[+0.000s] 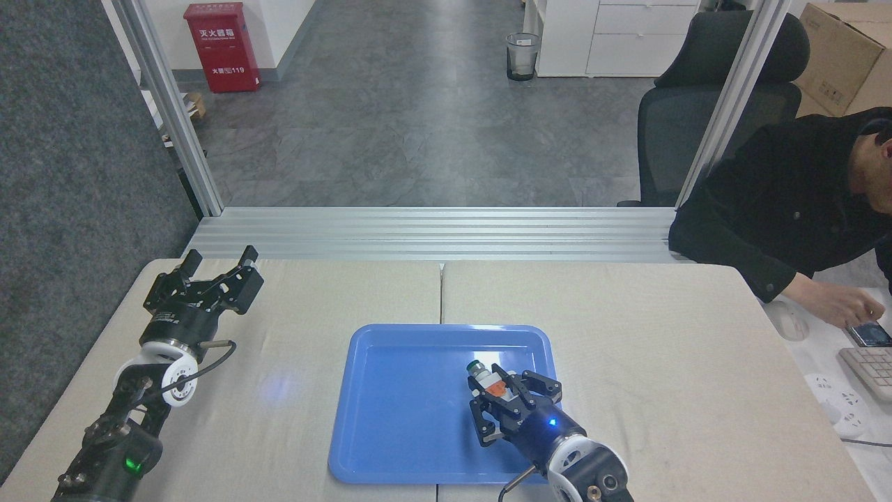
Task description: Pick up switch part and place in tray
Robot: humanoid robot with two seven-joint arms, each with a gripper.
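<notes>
My right gripper is over the right half of the blue tray, its fingers clamped on the switch part. The part sits between the fingertips with its dark green cap pointing toward the far side, the silver collar just behind the cap and the orange block nearest the gripper body. I cannot tell from this view whether the part touches the tray floor or hangs just above it. A small blue light glows on the right wrist, and the arm runs off the near edge of the view at the tray's near right corner.

My left gripper rests well apart from the tray, near the far left corner of the table, with its two fingers spread apart and nothing between them. A green light shows low on that arm.

The tray lies across the seam where the two beige tabletops meet, on the near side of the table, and holds only a reflection of a ceiling light.

Beyond the table on the right, a person in a black jacket leans over a neighbouring desk, one hand on a phone beside a keyboard. A black office chair stands behind the aluminium frame, with a red fire-equipment box and a waste bin farther back on the grey floor.
</notes>
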